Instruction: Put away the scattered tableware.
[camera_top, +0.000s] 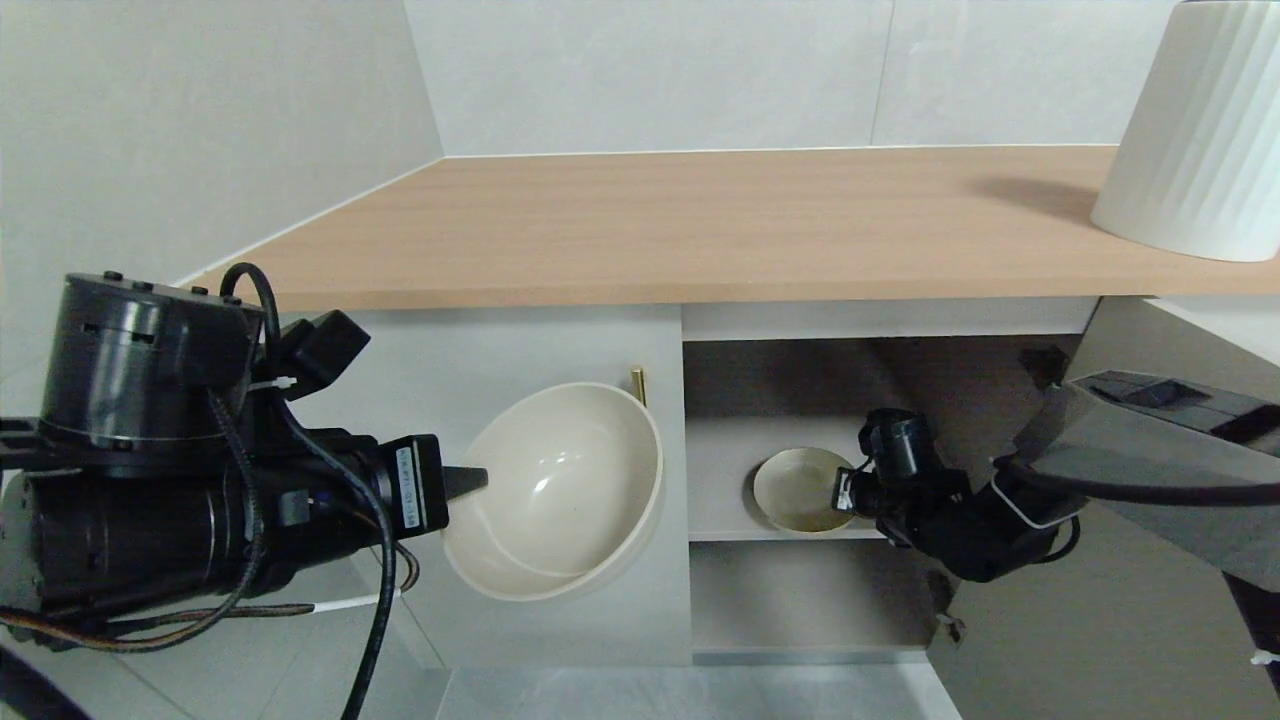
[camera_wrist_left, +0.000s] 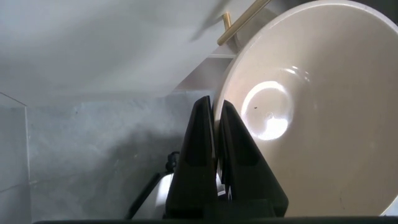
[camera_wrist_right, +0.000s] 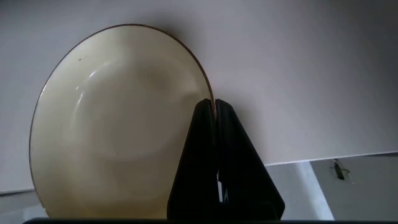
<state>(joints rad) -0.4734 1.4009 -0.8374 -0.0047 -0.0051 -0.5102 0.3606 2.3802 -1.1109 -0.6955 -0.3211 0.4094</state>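
Stowing two dishes, neither yet released

Judging by the wooden tabletop, which carries just a white ribbed shade, the scattered pieces seem gathered already. Below it the cabinet stands open, and its shelf is where things are going. The big bowl hangs tilted in front of the closed left door, outside the cabinet, with the left fingers pinched tight on its rim. The small dish is inside, tilted over the shelf, with the right fingers clamped on its edge; I cannot tell whether it rests there. What remains is probably releasing the dish, then shelving the bowl.
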